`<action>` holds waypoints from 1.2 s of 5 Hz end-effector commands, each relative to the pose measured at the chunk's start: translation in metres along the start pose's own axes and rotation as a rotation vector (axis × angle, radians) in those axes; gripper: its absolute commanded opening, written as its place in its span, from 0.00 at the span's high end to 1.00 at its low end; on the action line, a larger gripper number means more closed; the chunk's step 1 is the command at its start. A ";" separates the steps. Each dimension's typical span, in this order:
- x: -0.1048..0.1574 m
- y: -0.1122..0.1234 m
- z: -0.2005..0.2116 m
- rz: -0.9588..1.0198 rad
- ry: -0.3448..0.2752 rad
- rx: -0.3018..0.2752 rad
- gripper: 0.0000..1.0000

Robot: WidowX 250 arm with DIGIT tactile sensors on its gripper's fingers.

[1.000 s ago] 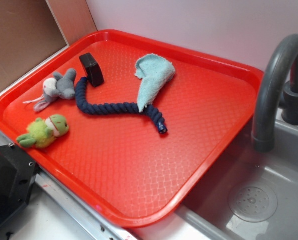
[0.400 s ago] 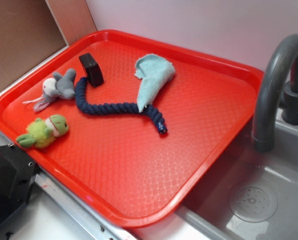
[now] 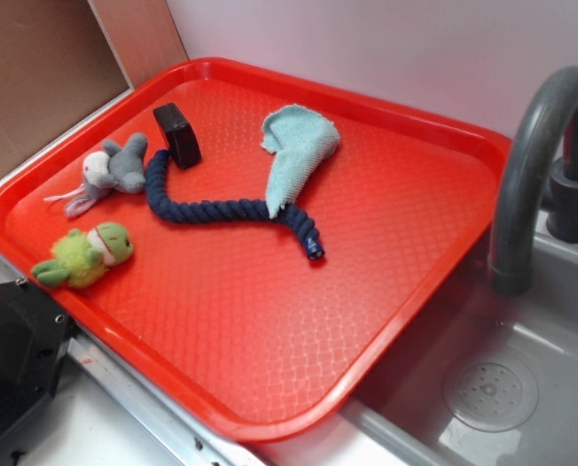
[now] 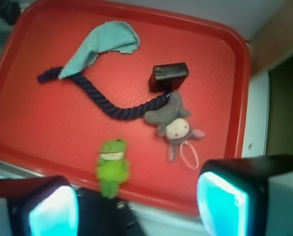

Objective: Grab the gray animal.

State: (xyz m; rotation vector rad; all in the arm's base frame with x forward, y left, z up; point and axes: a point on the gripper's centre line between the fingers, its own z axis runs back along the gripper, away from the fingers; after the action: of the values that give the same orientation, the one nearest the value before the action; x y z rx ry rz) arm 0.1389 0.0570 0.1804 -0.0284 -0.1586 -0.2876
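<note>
The gray animal (image 3: 116, 170) (image 4: 175, 123), a small plush mouse with a whitish face and thin pale tail, lies on the red tray (image 3: 269, 320) near its left edge. It touches one end of the dark blue rope (image 3: 206, 209). In the wrist view my gripper (image 4: 136, 206) hangs well above and short of the tray's near rim, open, with nothing between its cyan pads (image 4: 220, 204). The mouse lies ahead of the right finger. The gripper does not show in the exterior view.
A green and yellow plush frog (image 3: 85, 257) (image 4: 112, 164) lies near the tray's front-left rim. A small black block (image 3: 177, 134) and a light blue cloth (image 3: 296, 150) rest further back. A gray faucet (image 3: 536, 165) and sink (image 3: 483, 388) stand to the right.
</note>
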 end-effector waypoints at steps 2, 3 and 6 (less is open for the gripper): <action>0.033 0.035 -0.055 -0.236 -0.009 0.082 0.00; 0.038 0.036 -0.078 -0.275 0.012 0.085 0.00; 0.021 0.056 -0.145 -0.290 0.108 0.059 0.00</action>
State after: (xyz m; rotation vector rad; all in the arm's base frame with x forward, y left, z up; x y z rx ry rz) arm 0.1915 0.0960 0.0357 0.0487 -0.0461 -0.5748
